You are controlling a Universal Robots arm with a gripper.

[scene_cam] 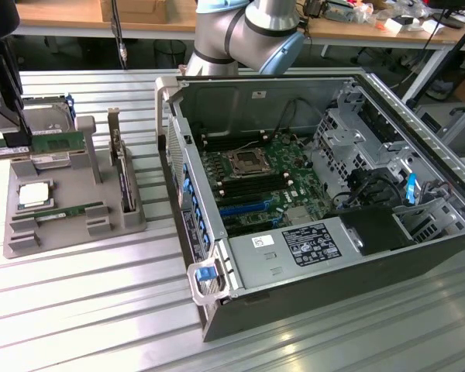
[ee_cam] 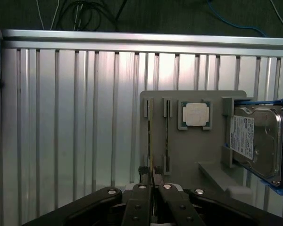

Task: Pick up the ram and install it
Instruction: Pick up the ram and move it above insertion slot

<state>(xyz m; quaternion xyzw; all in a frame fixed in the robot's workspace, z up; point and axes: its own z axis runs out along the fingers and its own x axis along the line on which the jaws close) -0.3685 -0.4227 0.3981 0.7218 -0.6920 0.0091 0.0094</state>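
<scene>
Gripping the ram [ee_cam: 150,136] with closed jaws, on edge in the air above the grey holder [ee_cam: 198,150]. See in wrist view the thin edge between the jaws; in exterior view, the open computer case [scene_cam: 225,105] beside the holder.
</scene>
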